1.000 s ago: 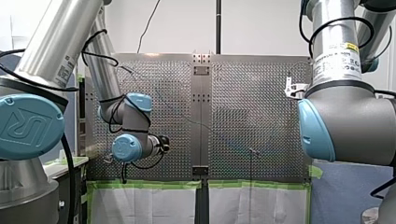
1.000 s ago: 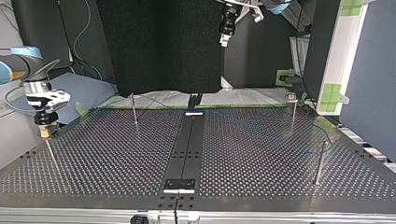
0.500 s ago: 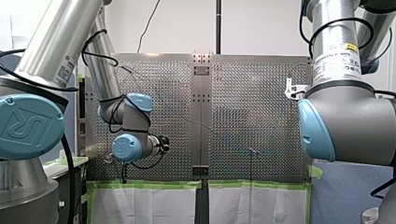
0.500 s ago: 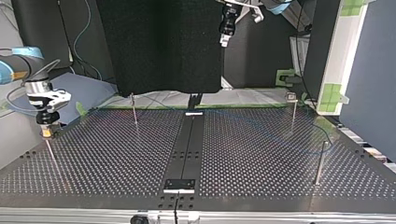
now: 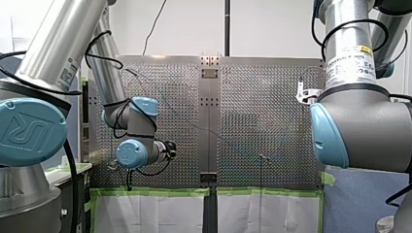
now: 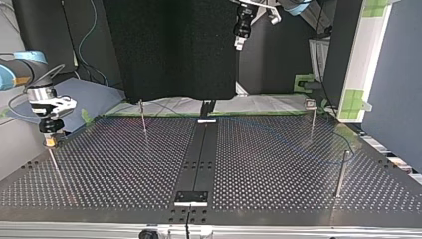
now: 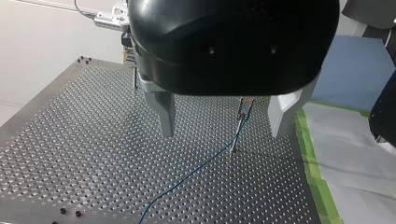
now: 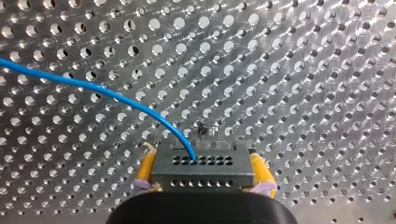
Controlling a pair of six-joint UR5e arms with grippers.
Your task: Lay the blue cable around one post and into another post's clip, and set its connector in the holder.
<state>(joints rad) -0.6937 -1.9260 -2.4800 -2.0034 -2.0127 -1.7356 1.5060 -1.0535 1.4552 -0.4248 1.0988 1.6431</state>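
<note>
In the right wrist view my right gripper is shut on a grey metal connector, held between its yellow pads. The blue cable leaves the connector's face and curves away over the perforated plate. In the top view that gripper hangs over a thin post at the view's left. My left gripper is open, high above the table. Below it the cable runs to a post with a clip. My left gripper hangs at the top view's upper middle.
More thin posts stand on the plate: one at the back left, one at the back right, one at the near right. A black strip runs down the middle. Green tape edges the table.
My right gripper with the connector has shifted very slightly above its post. My left arm has not moved.
</note>
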